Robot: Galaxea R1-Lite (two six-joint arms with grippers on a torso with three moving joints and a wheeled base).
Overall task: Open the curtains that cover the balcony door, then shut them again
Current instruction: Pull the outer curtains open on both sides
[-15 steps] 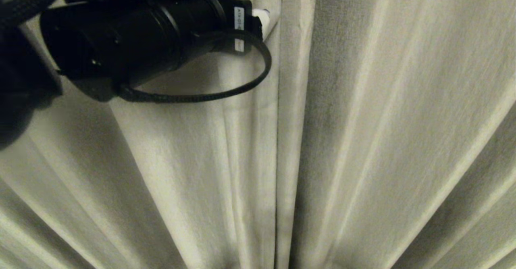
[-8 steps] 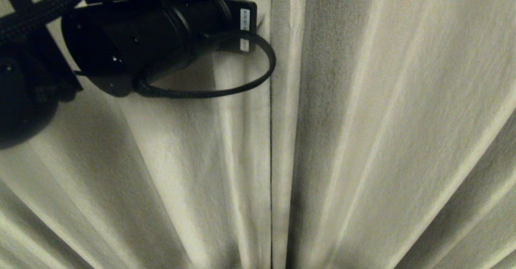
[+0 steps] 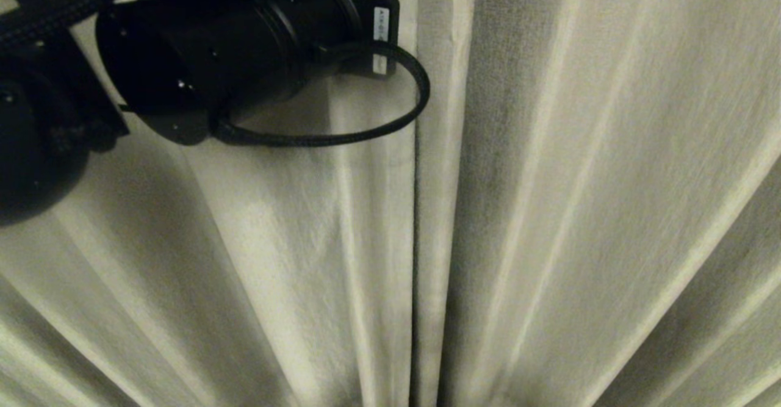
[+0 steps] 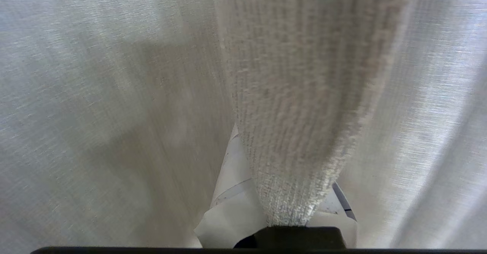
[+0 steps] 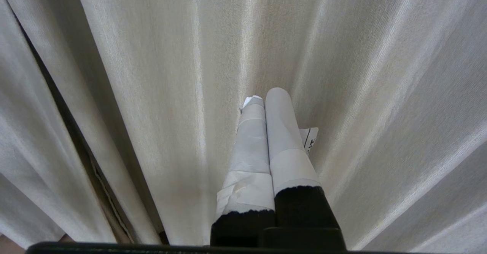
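Observation:
The two cream curtains hang drawn together: the left panel (image 3: 274, 242) and the right panel (image 3: 579, 181) meet at a vertical seam (image 3: 416, 212). The balcony door is hidden behind them. My left arm's black wrist (image 3: 244, 47) reaches in from the upper left to the left panel's edge by the seam. In the left wrist view, my left gripper (image 4: 283, 178) is shut on a bunched fold of curtain (image 4: 296, 94), which stands pinched between the white-taped fingers (image 4: 232, 193). My right gripper (image 5: 265, 96) hangs shut and holds nothing, pointing at the pleats of the curtains (image 5: 159, 94).
A black cable loop (image 3: 390, 120) hangs from the left wrist in front of the fabric. In the right wrist view a dark gap (image 5: 72, 139) shows between two folds. Fabric fills every view.
The left gripper has closed on the curtain's edge. Its white fingertip, visible beside the seam a second ago, no longer shows. The wrist has shifted slightly toward the seam.

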